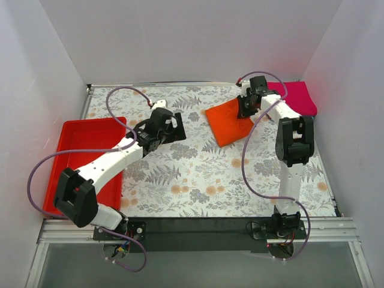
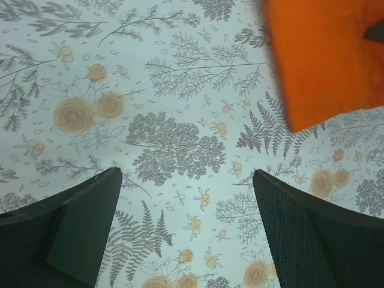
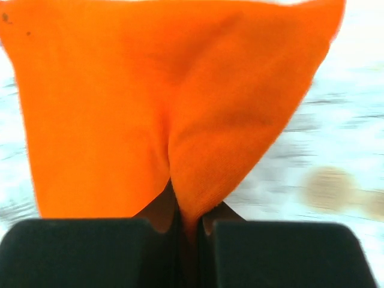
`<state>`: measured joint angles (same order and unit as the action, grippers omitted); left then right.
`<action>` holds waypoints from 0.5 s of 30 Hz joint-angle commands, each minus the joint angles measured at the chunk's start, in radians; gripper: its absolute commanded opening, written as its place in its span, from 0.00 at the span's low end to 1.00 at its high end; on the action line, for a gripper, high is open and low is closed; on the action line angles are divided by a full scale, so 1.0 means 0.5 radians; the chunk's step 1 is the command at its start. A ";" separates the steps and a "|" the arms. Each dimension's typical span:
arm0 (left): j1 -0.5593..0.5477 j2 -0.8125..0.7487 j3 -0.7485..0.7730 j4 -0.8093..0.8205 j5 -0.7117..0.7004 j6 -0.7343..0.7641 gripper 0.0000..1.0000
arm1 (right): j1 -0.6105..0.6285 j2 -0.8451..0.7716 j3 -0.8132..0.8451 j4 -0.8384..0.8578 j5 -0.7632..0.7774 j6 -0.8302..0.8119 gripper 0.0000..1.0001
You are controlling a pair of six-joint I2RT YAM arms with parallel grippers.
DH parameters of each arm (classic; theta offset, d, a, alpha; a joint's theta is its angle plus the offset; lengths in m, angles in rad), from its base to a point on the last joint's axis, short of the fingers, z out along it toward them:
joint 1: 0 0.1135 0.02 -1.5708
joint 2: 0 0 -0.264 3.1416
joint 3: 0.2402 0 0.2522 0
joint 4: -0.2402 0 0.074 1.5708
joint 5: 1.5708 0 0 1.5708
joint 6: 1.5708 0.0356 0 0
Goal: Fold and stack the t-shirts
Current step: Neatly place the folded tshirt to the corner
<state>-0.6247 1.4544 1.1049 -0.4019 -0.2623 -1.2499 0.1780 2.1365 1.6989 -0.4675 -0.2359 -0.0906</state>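
A folded bright orange t-shirt (image 1: 227, 122) lies at the back of the table, right of centre. My right gripper (image 1: 245, 110) is shut on its right edge; the right wrist view shows the orange cloth (image 3: 180, 120) pinched between the shut jaws and bunched into a ridge. A folded magenta-pink t-shirt (image 1: 297, 97) lies at the back right corner, partly behind the right arm. My left gripper (image 1: 178, 127) is open and empty over the bare tablecloth, left of the orange shirt, whose corner shows in the left wrist view (image 2: 324, 60). No teal shirt is in view.
A red plastic tray (image 1: 90, 156) lies at the left side of the table, under the left arm. The table has a floral cloth (image 1: 198, 174). White walls close in the back and both sides.
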 commanded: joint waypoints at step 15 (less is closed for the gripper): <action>0.169 -0.185 -0.289 -0.380 0.221 -0.261 0.83 | -0.193 0.381 1.044 -0.228 0.944 -0.813 0.01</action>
<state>-0.5434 1.3647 0.9615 -0.5739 -0.1852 -1.3514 0.0860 2.3169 2.1433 -0.6258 0.1745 -0.4362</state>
